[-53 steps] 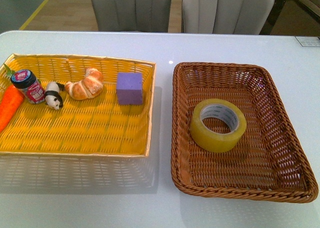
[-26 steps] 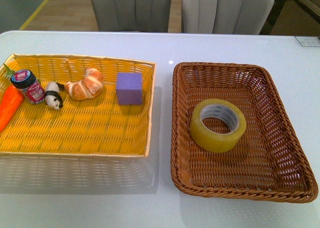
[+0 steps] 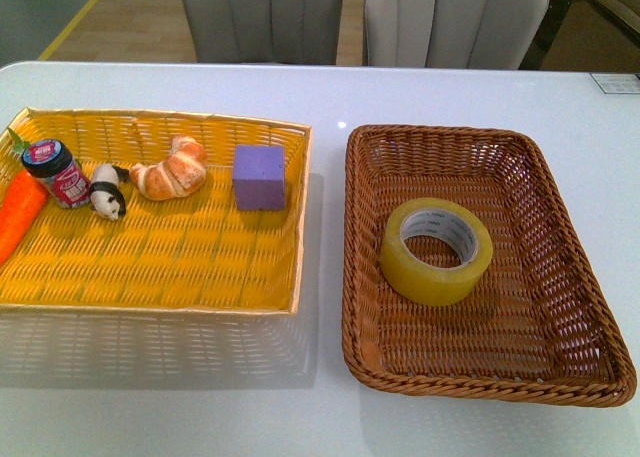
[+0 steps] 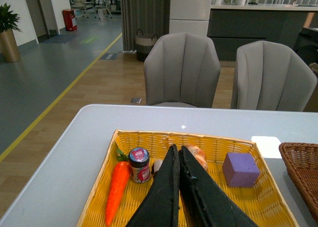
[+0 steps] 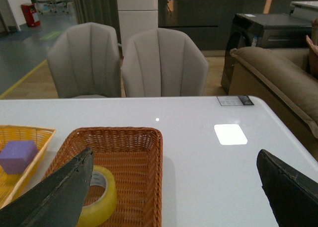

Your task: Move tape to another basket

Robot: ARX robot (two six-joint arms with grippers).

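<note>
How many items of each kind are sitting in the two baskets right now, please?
Tape: 1, in the brown basket
Carrot: 1
Jar: 1
Panda figure: 1
Croissant: 1
Purple block: 1
These five sit in the yellow basket.
Total: 6 items

Yellow tray (image 3: 150,297) on the white table (image 3: 320,97)
It holds carrot (image 3: 18,215), jar (image 3: 60,173), panda figure (image 3: 106,191), croissant (image 3: 172,169), purple block (image 3: 260,177).
</note>
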